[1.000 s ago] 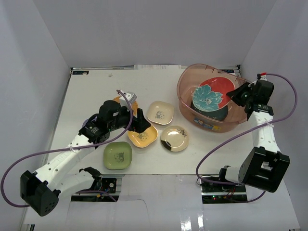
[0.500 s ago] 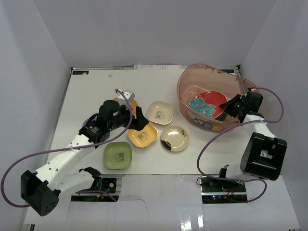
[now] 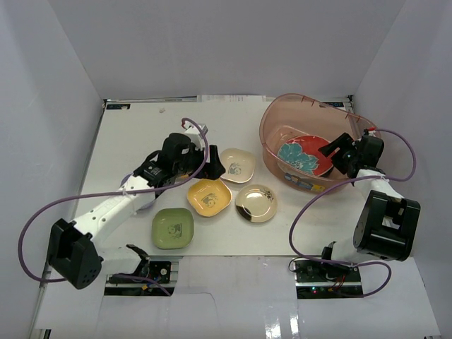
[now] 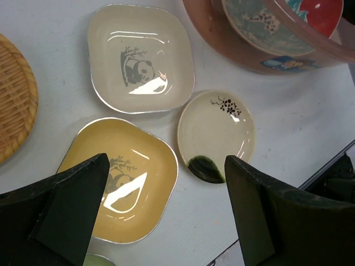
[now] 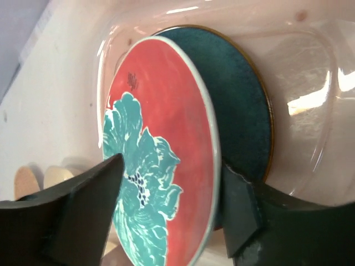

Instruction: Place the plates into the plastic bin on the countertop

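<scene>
The right gripper (image 5: 172, 172) reaches over the near wall of the bin (image 3: 272, 123) with its jaws parted on either side of the red plate (image 5: 161, 127), which is unclamped. The red plate rests tilted inside the bin, leaning on the teal plate (image 5: 241, 105). Risk: the unsupported red plate may slide or drop flat, and a finger withdrawn at an angle may hook its rim and drag it up the wall. A straight lift clear of the bin rim looks safest. The right wall is close behind this arm, so room for retreat is limited. The left gripper (image 4: 166, 162) hangs wide open and empty above the yellow plate (image 4: 125, 177). The cream plate (image 4: 141, 58) almost touches the yellow one, and the gold plate (image 4: 216, 133) lies just beside it. Risk: a finger descending between them may push a neighbour or slip off the shallow rim. The green plate (image 3: 173, 228) lies near the front edge of the countertop (image 3: 141, 127), so a nudge toward that edge could tip it off. The woven plate (image 4: 14, 100) sits to the left. Open room lies at the far left.
</scene>
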Robot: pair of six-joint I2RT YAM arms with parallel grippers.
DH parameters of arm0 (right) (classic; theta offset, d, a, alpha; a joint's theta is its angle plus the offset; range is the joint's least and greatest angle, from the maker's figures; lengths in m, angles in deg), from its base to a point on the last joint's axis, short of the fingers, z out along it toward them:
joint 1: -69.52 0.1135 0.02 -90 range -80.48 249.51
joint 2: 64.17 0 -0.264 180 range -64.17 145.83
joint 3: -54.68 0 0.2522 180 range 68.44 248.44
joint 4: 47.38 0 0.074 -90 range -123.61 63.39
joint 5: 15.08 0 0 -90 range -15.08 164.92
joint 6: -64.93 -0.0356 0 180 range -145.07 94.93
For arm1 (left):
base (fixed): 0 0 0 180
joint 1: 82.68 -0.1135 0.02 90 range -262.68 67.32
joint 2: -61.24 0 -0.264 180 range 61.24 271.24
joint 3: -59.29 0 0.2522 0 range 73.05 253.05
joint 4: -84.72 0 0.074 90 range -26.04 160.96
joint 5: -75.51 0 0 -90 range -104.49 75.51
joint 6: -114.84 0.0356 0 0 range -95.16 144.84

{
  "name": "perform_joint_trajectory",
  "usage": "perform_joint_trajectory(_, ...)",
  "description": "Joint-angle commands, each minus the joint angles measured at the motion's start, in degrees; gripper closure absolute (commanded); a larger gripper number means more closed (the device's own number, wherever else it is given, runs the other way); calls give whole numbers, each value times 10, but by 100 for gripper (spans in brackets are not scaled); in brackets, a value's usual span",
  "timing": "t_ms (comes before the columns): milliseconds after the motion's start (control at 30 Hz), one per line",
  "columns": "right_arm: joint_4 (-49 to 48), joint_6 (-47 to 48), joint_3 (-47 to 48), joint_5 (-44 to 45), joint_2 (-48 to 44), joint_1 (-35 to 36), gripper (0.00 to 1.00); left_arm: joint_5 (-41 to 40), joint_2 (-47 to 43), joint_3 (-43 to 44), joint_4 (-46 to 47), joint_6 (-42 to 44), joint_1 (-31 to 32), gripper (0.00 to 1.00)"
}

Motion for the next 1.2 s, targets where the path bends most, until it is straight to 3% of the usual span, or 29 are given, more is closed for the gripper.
perform_joint_trajectory(0,-29,32,2,30,-17,-1,23,15,48,56,7,-26,-10,5)
perform_joint_trajectory(67,-4,46,12,57,-19,3,11,18,82,75,7,-34,-20,5)
perform_joint_trajectory(200,22,72,25,88,-30,13,2,39,111,92,0,-40,-78,5)
perform_joint_trajectory(433,71,105,82,159,-53,60,7,20,112,82,-22,-38,-217,7)
perform_joint_trajectory(600,79,117,96,209,-71,96,0,-67,127,56,-14,-55,-291,8)
perform_joint_trajectory(700,79,120,104,183,-75,109,17,-58,152,57,-8,-59,-333,9)
perform_joint_trajectory(733,79,121,104,181,-79,115,24,-50,156,59,-7,-61,-341,10)
perform_joint_trajectory(767,78,124,104,159,-82,132,39,-43,161,60,-2,-63,-367,11)
perform_joint_trajectory(833,79,128,104,163,-85,146,38,-24,178,69,0,-62,-375,12)
perform_joint_trajectory(867,86,127,105,162,-82,148,31,-19,187,75,-3,-60,-377,12)
perform_joint_trajectory(933,90,127,96,172,-83,148,27,-6,211,92,-8,-54,-376,13)
perform_joint_trajectory(1167,81,130,49,206,-87,147,26,0,275,126,-22,-45,-379,15)
